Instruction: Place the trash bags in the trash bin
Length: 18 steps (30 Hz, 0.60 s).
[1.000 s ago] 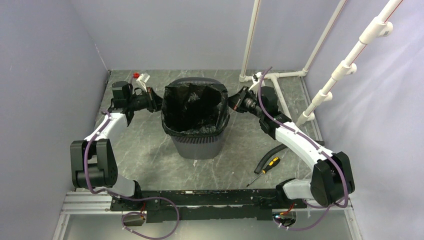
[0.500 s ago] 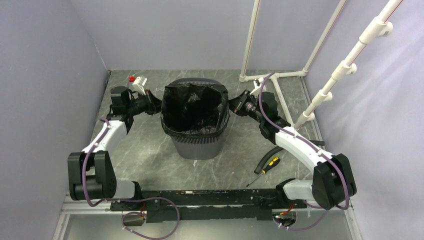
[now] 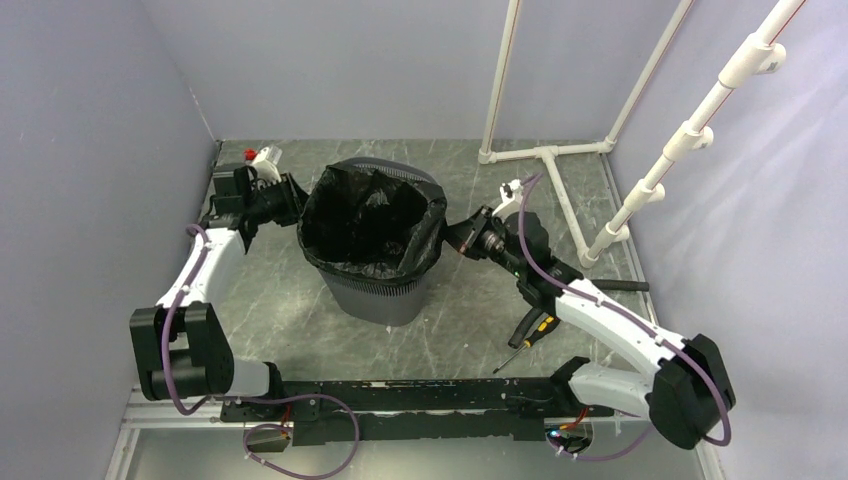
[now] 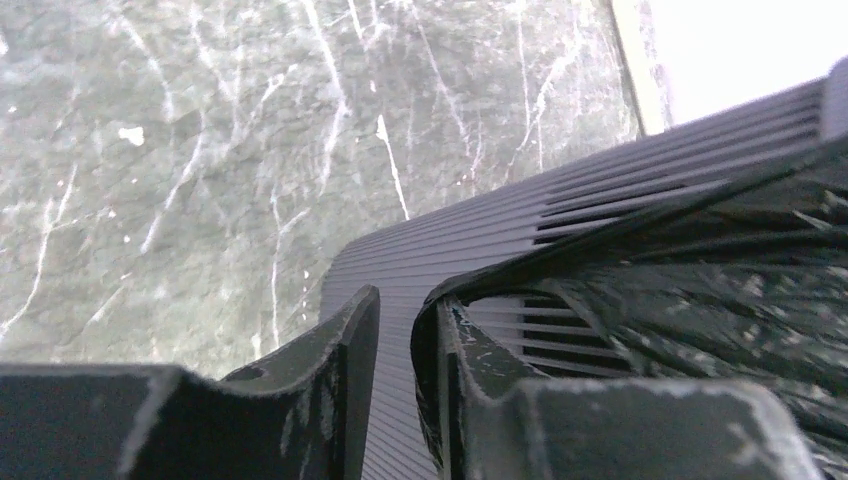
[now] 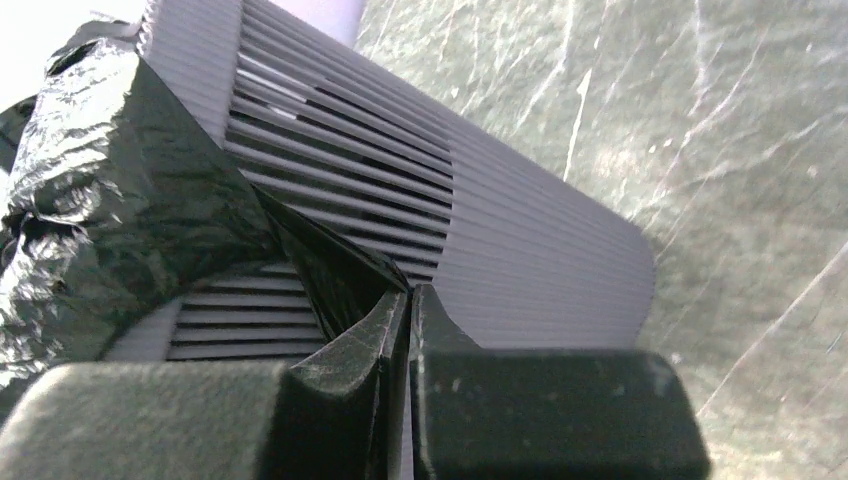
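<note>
The trash bin (image 3: 378,296), a dark grey slatted basket, stands at the table's middle. The glossy black trash bag (image 3: 370,215) lines it, its edge folded over the rim. My left gripper (image 3: 296,197) is at the bin's left rim. In the left wrist view its fingers (image 4: 395,305) stand slightly apart, with the bin's wall (image 4: 480,235) showing in the gap and bag film (image 4: 700,290) lying against the right finger. My right gripper (image 3: 452,235) is at the right rim. There it (image 5: 408,293) is shut on a fold of the bag (image 5: 110,180) beside the bin's slats (image 5: 450,180).
A yellow-handled screwdriver (image 3: 541,325) lies on the marble table under my right arm. White pipes (image 3: 545,152) run along the back right floor and up the wall. Grey walls close in the left and the back.
The bin has slid to the left. My left gripper moved left and its fingers parted. The right arm moved toward the table's front, still pinching the bag.
</note>
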Available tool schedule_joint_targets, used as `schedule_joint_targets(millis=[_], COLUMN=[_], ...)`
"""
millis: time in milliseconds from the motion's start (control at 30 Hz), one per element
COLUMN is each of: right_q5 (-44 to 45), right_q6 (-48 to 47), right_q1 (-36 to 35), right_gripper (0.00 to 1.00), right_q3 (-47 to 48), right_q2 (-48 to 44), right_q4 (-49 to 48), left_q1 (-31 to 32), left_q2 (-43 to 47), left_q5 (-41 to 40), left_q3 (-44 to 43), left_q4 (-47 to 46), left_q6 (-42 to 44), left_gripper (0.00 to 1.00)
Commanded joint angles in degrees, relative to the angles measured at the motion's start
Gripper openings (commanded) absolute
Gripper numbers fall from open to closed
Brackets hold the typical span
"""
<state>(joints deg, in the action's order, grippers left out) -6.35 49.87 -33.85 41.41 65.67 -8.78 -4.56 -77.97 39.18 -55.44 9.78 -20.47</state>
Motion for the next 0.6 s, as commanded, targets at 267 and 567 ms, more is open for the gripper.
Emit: schedule_joint_targets(millis=[267,567], right_q5=[-1.8,-0.9], right_q6=[6.9,7.4], right_q1=[-5.6,-5.7], right_gripper=[0.13,0.25], right_q3=[-14.0,-14.0], right_q2=[-7.9,-10.6], right_q4=[10.0,12.6], left_q1=[-5.3,-8.5], left_q2=[-4.1,0.6], left_q5=[-4.7,-10.4], left_q3=[-8.7,-11.3], left_q4=[15.4,22.2], left_q6=[3.5,8.2], left_gripper=[0.45,0.62])
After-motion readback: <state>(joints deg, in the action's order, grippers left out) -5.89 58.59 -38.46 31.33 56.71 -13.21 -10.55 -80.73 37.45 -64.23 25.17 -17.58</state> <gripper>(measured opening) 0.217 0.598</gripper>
